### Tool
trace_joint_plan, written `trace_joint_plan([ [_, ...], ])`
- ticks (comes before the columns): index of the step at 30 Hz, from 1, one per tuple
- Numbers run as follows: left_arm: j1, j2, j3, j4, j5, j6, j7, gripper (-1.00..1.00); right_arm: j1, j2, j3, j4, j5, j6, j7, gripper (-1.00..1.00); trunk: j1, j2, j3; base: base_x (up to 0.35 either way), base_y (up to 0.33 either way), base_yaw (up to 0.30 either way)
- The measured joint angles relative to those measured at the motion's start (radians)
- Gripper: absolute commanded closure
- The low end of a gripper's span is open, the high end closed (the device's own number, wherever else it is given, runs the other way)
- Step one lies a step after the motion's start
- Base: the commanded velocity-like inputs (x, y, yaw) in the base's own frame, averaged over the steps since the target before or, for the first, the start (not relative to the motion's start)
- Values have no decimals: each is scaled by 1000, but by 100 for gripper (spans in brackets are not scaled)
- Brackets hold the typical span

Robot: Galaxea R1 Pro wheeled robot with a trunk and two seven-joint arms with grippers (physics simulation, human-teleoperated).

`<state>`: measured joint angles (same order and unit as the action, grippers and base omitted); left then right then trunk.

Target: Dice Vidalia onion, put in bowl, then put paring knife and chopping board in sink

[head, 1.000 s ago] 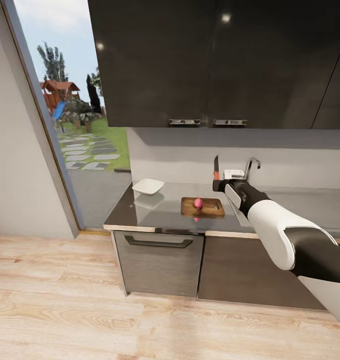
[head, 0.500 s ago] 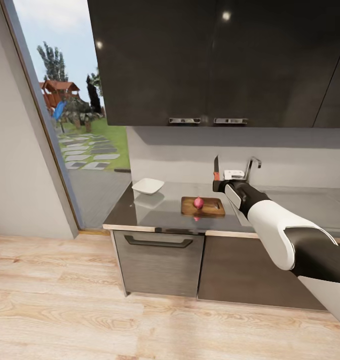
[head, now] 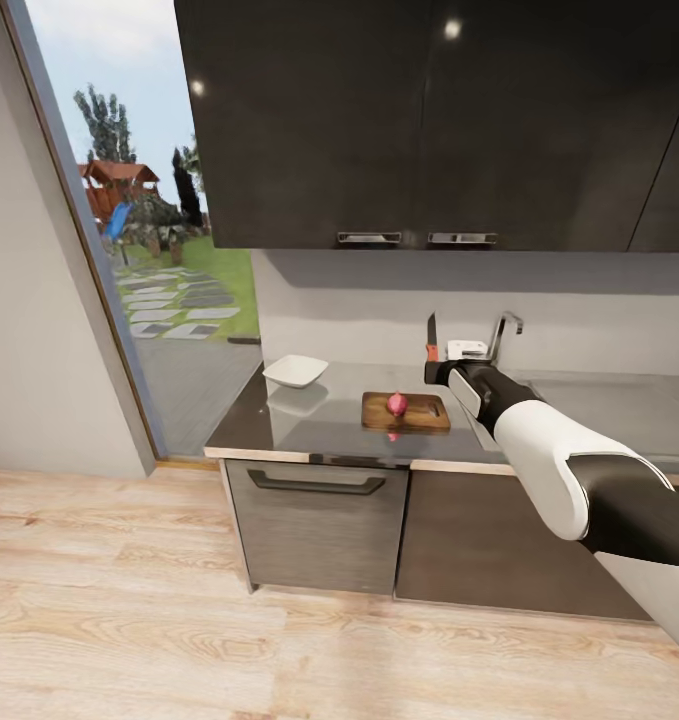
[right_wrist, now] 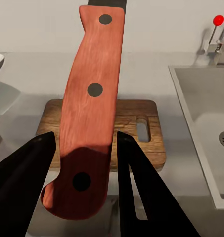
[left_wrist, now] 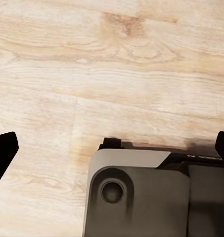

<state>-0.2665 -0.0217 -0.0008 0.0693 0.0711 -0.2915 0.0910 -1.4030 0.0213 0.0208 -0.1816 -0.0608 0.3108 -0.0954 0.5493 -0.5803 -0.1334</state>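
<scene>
Right gripper (right_wrist: 82, 148) pinching paring knife (right_wrist: 89, 106) by red handle, blade upright, above countertop (head: 309, 420). Whole pinkish onion (head: 397, 404) on chopping board (head: 424, 412). White bowl (head: 295, 371) left of board. Sink (right_wrist: 205, 123) right of it. Left gripper (left_wrist: 112, 148) fingers spread over wood floor (left_wrist: 67, 64)

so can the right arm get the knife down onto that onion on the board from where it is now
Probably yes. The right gripper holds the paring knife blade-up, above the countertop just right of the chopping board. The reddish onion sits uncovered on the board, with nothing between, though the blade must tip down first.
</scene>
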Motion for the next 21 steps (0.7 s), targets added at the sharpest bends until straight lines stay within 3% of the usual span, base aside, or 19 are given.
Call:
trace_joint_plan([
  [3,0,0,0,0,0,0,1,-100,0,0,0,6,0,0,0,100,0,0,0,0,0,0],
  [21,0,1,0,0,0,0,1,-100,0,3,0,12,0,-2,0,100,69,-126,-57,0,0,0],
])
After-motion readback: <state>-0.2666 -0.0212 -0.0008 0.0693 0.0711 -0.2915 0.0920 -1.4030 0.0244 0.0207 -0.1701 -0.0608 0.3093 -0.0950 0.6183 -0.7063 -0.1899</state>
